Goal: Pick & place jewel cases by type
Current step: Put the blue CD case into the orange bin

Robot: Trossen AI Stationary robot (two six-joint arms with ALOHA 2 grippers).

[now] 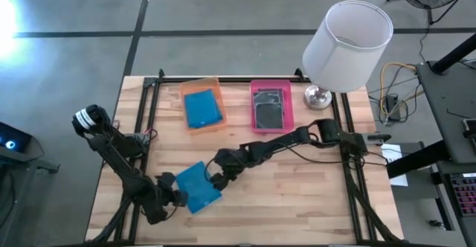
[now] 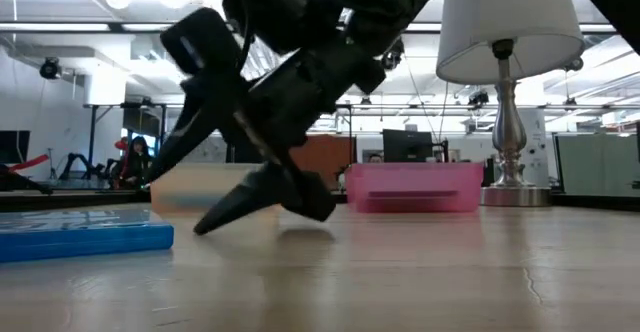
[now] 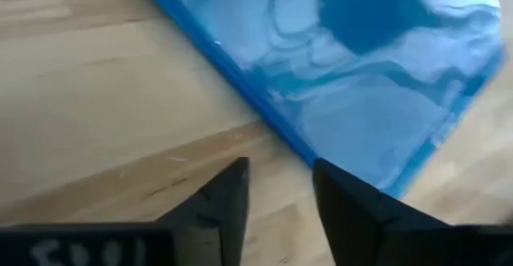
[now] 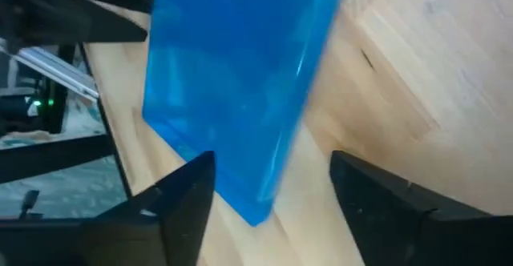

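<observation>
A bright blue jewel case (image 1: 198, 188) lies flat on the wooden table near its front left; it also shows in the low view (image 2: 82, 235). My left gripper (image 1: 175, 197) is low at the case's left edge, its fingers a little apart with nothing between them (image 3: 279, 187). My right gripper (image 1: 216, 180) is wide open at the case's right side and slants down toward the table (image 2: 262, 210). A corner of the case (image 4: 256, 208) stands between its fingers. A second blue case (image 1: 202, 108) lies in the orange tray (image 1: 221, 102). A dark case (image 1: 269, 107) lies in the pink tray (image 1: 288, 106). My left gripper has one finger (image 3: 346, 203) right at the blue case's edge near a corner (image 3: 314, 155), low over the table; I cannot tell whether it touches. My right gripper has its fingers (image 4: 186, 192) on either side of the case's corner; I cannot tell whether they touch.
A lamp with a white shade (image 1: 346, 36) and a silver base (image 1: 317, 97) stands at the back right, beside the pink tray. Black frame rails (image 1: 146, 106) run along the table's left and right sides. Bare wood lies at the front right (image 1: 297, 202).
</observation>
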